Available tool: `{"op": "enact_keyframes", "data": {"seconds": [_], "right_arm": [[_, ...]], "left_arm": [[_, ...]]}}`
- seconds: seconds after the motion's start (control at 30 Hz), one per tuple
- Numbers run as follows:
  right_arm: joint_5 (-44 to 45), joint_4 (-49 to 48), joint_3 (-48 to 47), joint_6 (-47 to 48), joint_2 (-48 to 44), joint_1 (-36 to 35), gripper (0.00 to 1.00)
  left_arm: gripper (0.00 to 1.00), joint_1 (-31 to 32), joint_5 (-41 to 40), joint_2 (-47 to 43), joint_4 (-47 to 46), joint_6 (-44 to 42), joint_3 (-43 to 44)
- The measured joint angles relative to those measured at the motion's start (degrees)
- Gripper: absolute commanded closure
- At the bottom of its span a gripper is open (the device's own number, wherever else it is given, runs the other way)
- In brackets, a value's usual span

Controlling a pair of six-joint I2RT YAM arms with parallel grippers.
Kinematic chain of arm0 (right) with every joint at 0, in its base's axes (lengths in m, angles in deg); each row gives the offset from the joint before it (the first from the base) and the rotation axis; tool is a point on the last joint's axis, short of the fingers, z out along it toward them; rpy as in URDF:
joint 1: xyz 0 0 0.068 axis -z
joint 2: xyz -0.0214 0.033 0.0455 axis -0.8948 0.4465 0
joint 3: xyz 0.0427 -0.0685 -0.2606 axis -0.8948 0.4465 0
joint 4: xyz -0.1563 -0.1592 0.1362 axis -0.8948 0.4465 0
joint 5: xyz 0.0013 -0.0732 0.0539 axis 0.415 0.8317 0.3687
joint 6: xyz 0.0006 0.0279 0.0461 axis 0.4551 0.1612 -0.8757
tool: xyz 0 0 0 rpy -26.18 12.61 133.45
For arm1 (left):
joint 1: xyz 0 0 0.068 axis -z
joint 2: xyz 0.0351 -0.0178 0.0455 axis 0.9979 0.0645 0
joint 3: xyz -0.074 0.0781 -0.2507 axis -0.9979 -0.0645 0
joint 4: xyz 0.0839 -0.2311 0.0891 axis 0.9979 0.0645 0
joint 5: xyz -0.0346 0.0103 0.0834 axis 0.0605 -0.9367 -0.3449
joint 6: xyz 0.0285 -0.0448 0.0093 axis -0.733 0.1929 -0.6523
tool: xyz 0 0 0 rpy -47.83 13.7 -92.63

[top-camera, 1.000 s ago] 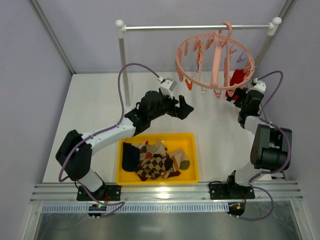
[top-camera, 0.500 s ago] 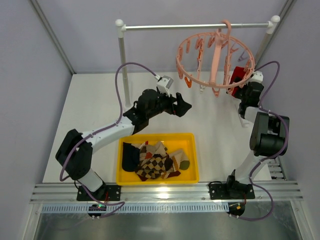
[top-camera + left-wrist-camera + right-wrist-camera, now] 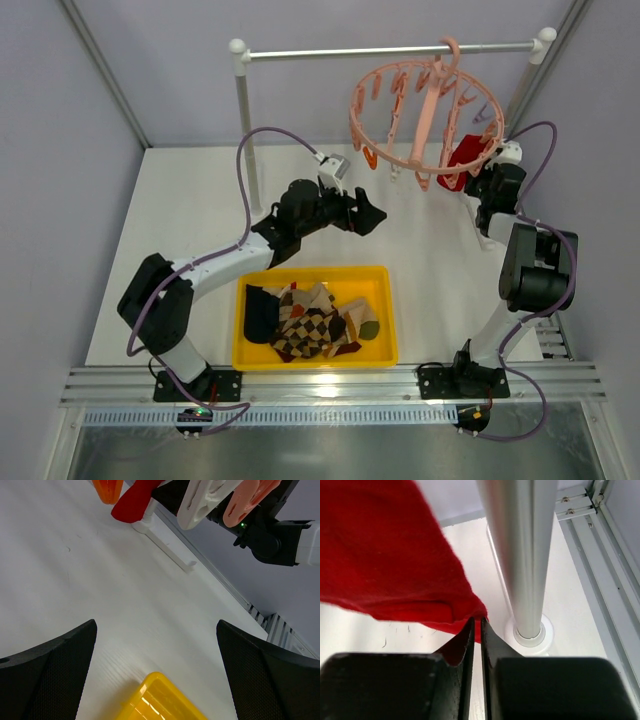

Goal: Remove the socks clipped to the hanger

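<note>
Clearly the step in hand is pulling the red sock (image 3: 385, 550) free of the pink hanger (image 3: 433, 105), which hangs from the rail (image 3: 350, 53) in the upper right of the overhead view. The right gripper (image 3: 476, 624) has its jaws pressed together on the sock's lower corner. Only a sliver of cloth sits between the tips, so I'd call the hold thin. A steady pull down and away from the ring seems best; a jerk could slip the corner out or set the whole ring swinging. The stand's metal post (image 3: 515, 555) rises just beside the gripper, right of centre in the wrist view, and I reckon the pull should steer clear of it. The left gripper (image 3: 368, 215) hovers over the white table (image 3: 190, 220) with jaws wide apart, holding nothing. Below it, in the lower middle of the overhead view, the yellow tray (image 3: 320, 271) holds a heap of patterned socks (image 3: 310, 325).
</note>
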Motion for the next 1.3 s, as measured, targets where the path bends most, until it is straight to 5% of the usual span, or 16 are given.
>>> {"op": "enact_keyframes", "data": {"seconds": [0.37, 1.03, 1.17, 1.27, 1.3], "right_arm": [[-0.4, -0.4, 7.0, -1.3, -5.6, -1.5, 0.96], [0.1, 4.7, 23.8, -3.8, -43.6, -3.4, 0.96], [3.1, 7.2, 23.9, -3.8, -47.4, -3.5, 0.92], [8.0, 9.3, 23.9, -4.5, -46.3, -3.5, 0.78], [9.0, 9.8, 23.9, -4.6, -45.3, -3.4, 0.62]], "left_arm": [[0.00, 0.0, 3.4, 0.3, -2.6, 1.6, -0.3], [0.00, 0.0, 5.1, 1.6, -5.5, 4.7, -2.1], [0.00, 0.0, 5.0, 0.6, -5.7, 4.7, -2.9], [0.00, 0.0, 4.9, -0.7, -5.7, 4.7, -3.3], [0.00, 0.0, 4.9, -1.1, -5.8, 4.7, -3.3]]}}
